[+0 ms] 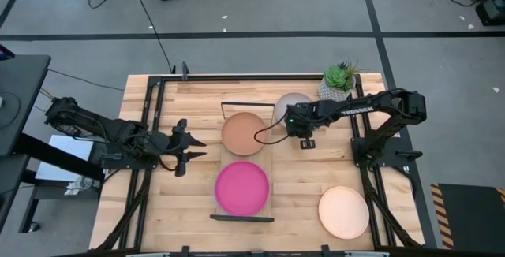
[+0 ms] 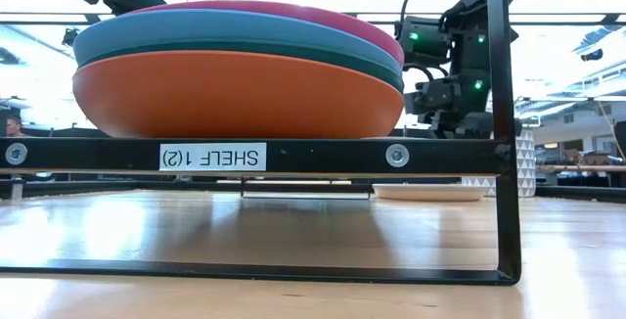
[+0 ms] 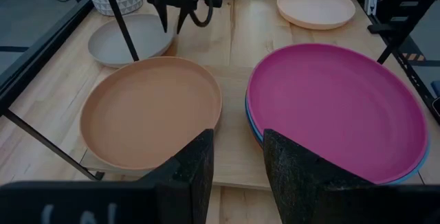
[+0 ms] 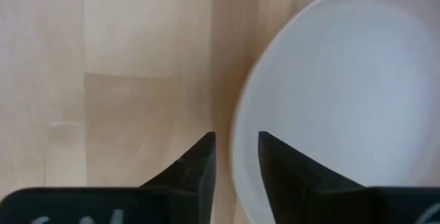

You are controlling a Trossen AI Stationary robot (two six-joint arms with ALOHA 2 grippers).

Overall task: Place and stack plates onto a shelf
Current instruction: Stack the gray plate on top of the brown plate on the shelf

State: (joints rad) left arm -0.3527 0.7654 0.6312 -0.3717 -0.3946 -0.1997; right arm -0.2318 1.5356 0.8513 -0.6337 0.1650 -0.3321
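The shelf (image 1: 270,161) lies down the middle of the table. Its near half carries a stack with the magenta plate (image 1: 242,188) on top and orange (image 2: 225,94) at the bottom. The tan-brown plate (image 1: 243,133) sits alone on the far half. The greyish white plate (image 3: 130,42) rests on the table beside the shelf's far right corner. My right gripper (image 4: 237,145) points down over it, open, with one finger on each side of its rim (image 4: 237,124). My left gripper (image 3: 237,155) is open and hovers left of the shelf. The peach-cream plate (image 1: 343,211) lies near right. My right gripper's fingers stand on either side of the greyish white plate's rim (image 4: 235,157), coming from above. I cannot tell whether they touch it. The plate lies flat on the table.
A small potted plant (image 1: 341,78) stands at the table's far right, just beyond the greyish white plate. Black wire frames (image 3: 127,28) rise at both short ends of the shelf. Bare tabletop (image 1: 312,174) lies between the shelf and the peach-cream plate.
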